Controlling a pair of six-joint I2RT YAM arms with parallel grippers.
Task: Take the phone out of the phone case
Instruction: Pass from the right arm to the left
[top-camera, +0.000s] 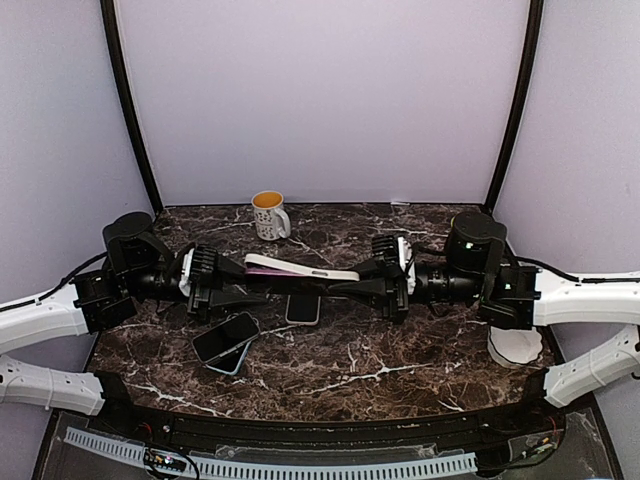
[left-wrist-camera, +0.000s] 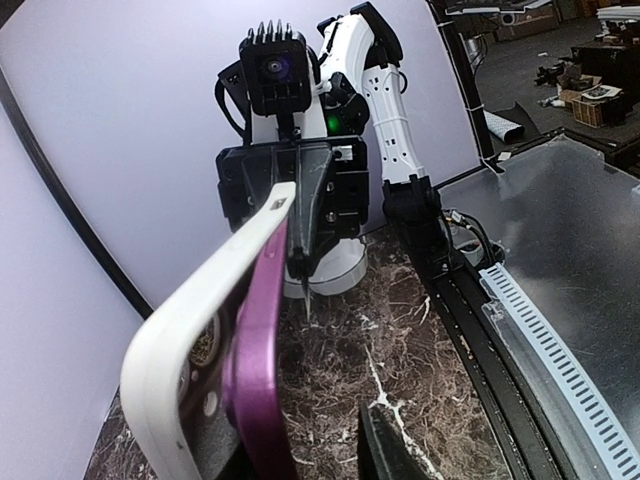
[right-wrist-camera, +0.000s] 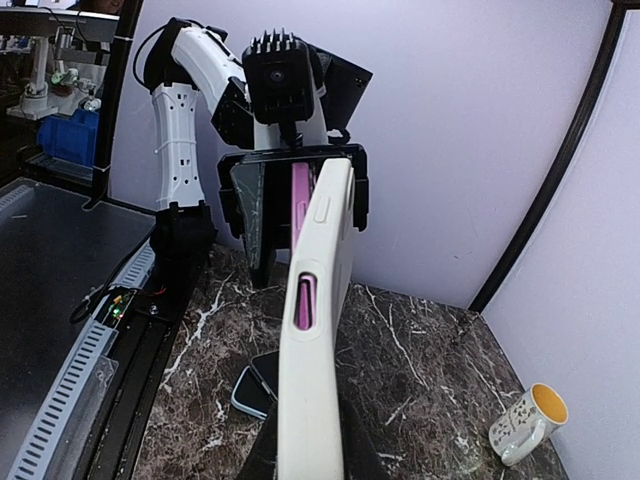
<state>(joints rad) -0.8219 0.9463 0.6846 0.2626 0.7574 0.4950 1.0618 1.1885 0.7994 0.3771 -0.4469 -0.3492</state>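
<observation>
The white phone case (top-camera: 310, 271) is held in the air between my two arms, above the middle of the table. The purple phone (top-camera: 262, 261) stands lifted out of the case at its left end. In the right wrist view the case (right-wrist-camera: 315, 340) rises edge-on from between my right gripper's (right-wrist-camera: 310, 455) fingers, which are shut on it; purple shows through its side slot. In the left wrist view the phone (left-wrist-camera: 255, 350) has peeled away from the case (left-wrist-camera: 180, 340). My left gripper (left-wrist-camera: 295, 450) straddles that end; its visible finger (left-wrist-camera: 385, 450) stands apart from the phone, the other finger is hidden.
Three other phones lie on the marble table (top-camera: 400, 340) below the arms: one in a light blue case (top-camera: 225, 340), one black (top-camera: 303, 307), one in a white case. A white mug (top-camera: 269, 214) with yellow inside stands at the back. A white round object (top-camera: 515, 347) lies at the right edge.
</observation>
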